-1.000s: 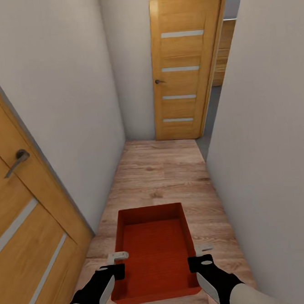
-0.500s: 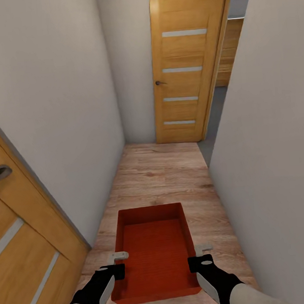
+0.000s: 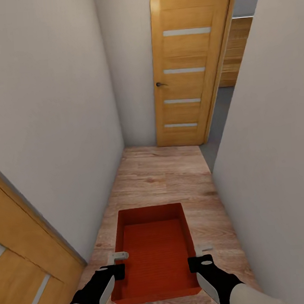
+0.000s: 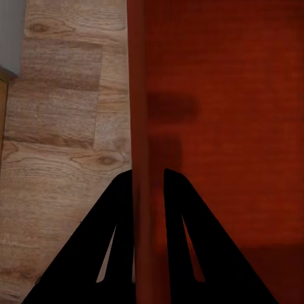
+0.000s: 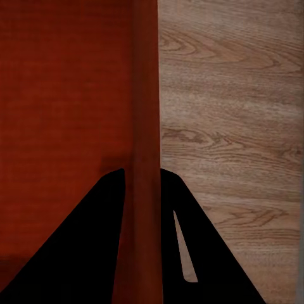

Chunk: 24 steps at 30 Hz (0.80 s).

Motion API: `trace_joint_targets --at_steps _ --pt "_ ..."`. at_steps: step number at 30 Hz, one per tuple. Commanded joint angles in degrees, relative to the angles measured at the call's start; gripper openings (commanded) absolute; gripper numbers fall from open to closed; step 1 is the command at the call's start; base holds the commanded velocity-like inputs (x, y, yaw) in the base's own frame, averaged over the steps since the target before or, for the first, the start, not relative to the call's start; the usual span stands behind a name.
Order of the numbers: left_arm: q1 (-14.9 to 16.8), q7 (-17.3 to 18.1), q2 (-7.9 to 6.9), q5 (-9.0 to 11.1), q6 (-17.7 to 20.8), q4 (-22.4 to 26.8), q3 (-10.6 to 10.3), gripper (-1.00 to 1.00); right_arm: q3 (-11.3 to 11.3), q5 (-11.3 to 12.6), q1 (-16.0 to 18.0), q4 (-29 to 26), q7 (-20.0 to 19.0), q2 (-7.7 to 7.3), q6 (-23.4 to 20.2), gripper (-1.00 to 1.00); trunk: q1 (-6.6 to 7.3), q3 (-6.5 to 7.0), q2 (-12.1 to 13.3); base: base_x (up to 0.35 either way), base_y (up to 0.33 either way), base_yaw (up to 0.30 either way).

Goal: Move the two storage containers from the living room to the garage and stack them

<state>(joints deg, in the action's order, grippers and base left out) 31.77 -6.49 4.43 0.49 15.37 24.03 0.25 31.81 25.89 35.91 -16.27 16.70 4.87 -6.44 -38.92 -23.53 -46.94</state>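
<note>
The robot stands in a narrow hallway with pale walls on both sides and a wood-plank floor [image 3: 163,178]. It carries one container [image 3: 153,252] in front of its trunk, held above the planks between the two arms. The container is orange-red, open at the top, and nothing lies inside it; I see only its flat ribbed bottom.

The left gripper [image 3: 118,262] pinches the left wall of the container: in the left wrist view one dark finger [image 4: 114,234] is outside the wall and the other is inside, with the thin red wall [image 4: 140,126] tight between them. The right gripper [image 3: 201,254] does the same on the right wall [image 5: 145,95]; its fingers [image 5: 180,221] press that wall from both sides. So both grippers are closed on the rim, one at each long side, toward the end nearer the robot.

At the far end of the hallway stands a wooden door [image 3: 186,67] with four pale narrow strips and a dark handle [image 3: 160,84]. It looks open, and to its right is a gap [image 3: 223,105] with a grey floor and more wood panels behind. At the near left, a part of another wooden door [image 3: 23,262] is seen.
</note>
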Motion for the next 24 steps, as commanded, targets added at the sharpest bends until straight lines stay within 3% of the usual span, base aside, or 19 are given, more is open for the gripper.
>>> trace_joint_targets --at_steps 1,24 --pt "0.0 -0.6 -0.04 -1.4 0.5 0.2 0.2 -1.00 0.5 0.2 0.0 0.2 1.2 -1.01 -0.4 -1.00 -0.04 -0.06 0.0 0.324 0.000 0.000" --pt "0.0 -0.6 -0.04 -1.4 0.5 0.1 0.2 -1.00 0.5 0.2 0.0 0.2 1.2 -1.01 -0.4 -1.00 -0.04 -0.06 0.0 0.324 0.000 0.000"
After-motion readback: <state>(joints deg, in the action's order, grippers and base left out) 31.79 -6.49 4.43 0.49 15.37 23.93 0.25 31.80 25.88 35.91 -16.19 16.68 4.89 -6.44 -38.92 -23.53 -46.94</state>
